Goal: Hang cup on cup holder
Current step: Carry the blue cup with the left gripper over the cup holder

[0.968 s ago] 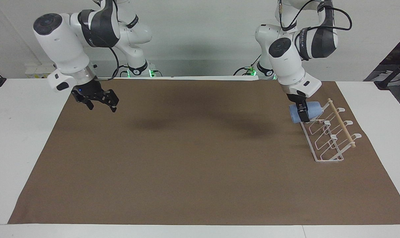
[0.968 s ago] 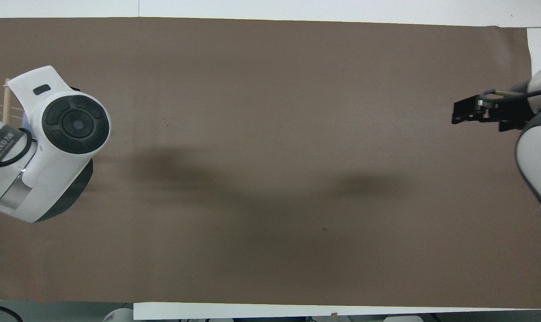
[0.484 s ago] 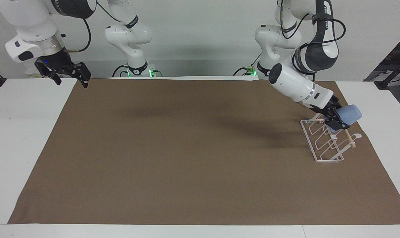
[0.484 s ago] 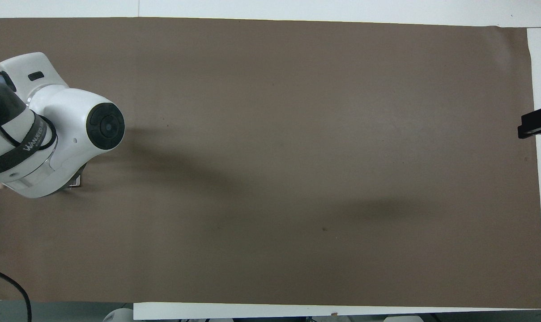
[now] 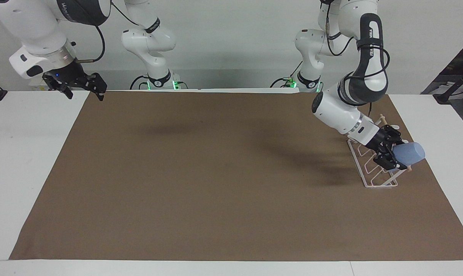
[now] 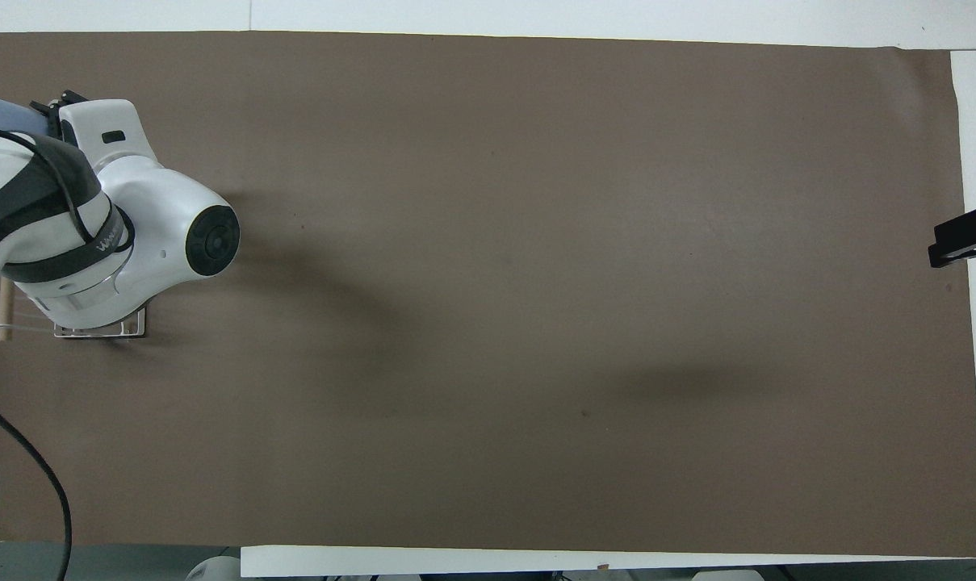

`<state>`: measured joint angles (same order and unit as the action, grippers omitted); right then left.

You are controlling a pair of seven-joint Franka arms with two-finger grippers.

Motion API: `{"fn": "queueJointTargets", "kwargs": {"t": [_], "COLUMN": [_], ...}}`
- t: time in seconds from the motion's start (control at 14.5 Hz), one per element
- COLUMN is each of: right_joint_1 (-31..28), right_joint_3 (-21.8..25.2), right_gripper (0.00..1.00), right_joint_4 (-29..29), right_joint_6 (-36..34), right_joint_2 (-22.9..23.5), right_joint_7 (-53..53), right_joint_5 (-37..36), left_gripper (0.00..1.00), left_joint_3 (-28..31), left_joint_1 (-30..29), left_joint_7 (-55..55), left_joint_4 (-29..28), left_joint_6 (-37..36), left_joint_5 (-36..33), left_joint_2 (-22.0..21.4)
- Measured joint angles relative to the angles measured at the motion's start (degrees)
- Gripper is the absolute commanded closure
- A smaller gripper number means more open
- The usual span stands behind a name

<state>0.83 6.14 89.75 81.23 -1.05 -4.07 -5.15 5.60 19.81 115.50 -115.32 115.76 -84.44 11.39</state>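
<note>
Left gripper (image 5: pixel 389 155) grips the cup (image 5: pixel 409 153) tilted over the rack's (image 5: pixel 369 180) end prong, base up and outward; right gripper (image 5: pixel 80 87) waits open, well apart.

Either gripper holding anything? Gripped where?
Left gripper holds the cup by its side wall near the mouth end, over the cup holder. Right gripper holds nothing.

Cup (image 5: pixel 409 153) over the holder (image 5: pixel 373 172), held up by left gripper (image 5: pixel 388 153), at the left arm's end of the mat (image 5: pixel 216 172).

White arms (image 5: pixel 336 111), black claws (image 5: pixel 386 151)
</note>
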Motion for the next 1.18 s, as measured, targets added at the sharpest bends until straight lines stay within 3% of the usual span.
{"fn": "queueJointTargets", "kwargs": {"t": [0.48, 1.18], "right_joint_1": [-0.49, -1.97], "right_joint_3": [-1.16, -0.97], "right_gripper": [0.01, 0.01], "right_joint_4": [0.0, 0.27], "right_joint_6": [-0.1, -0.14], "right_joint_2": [0.01, 0.01], "right_joint_7": [0.0, 0.0], "right_joint_5": [0.01, 0.01], "left_gripper": [0.56, 0.56], "left_joint_3": [-0.6, -0.92], "left_joint_1": [0.31, 0.35], "left_joint_7": [0.0, -0.01], "left_joint_4": [0.41, -1.44], "left_joint_6": [-8.14, -8.52], "left_joint_5": [-1.4, -1.67], "left_joint_2": [0.63, 0.7]}}
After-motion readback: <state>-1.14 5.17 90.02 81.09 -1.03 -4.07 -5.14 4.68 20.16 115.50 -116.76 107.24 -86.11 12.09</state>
